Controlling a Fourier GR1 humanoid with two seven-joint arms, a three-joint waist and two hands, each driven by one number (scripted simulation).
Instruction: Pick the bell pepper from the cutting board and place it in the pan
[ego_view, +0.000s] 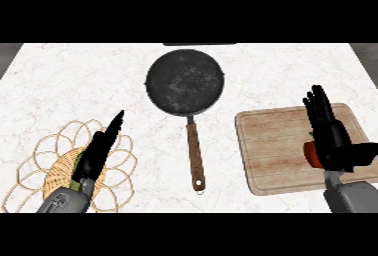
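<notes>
- Red bell pepper (311, 153): only a small rounded red patch visible, at the left edge of the right hand's palm, over the right part of the cutting board; rest of the pepper hidden behind the hand.
- Black right hand (330, 135): positioned over the right half of the board, fingers extended towards the far edge, thumb pointing right near the board's right edge. Touching the pepper at the palm side; whether the pepper is gripped or merely beside the palm cannot be told.
- Rectangular light-brown wooden cutting board (277, 150): rounded corners, horizontal grain, a shallow groove running inside the edge; flat on the counter, at the right of the view.
- Round dark cast-iron pan (184, 82): matt, speckled interior, nothing inside. Long brown wooden handle (194, 152) pointing towards the near edge, ending in a small metal ring; handle lying between the board and the trivet, apart from both.
- Pan well apart from the pepper, to the left and farther away; bare counter between board edge and pan.
- Black left hand (100, 147): fingers straight and close together, pointing up and slightly right, resting over the trivet at the lower left.
- Round woven wicker trivet (44, 155): looped petal-shaped border, solid woven centre, partly covered by the left hand and grey forearm.
- White marble counter (88, 75): faint grey veining, smooth surface.
</notes>
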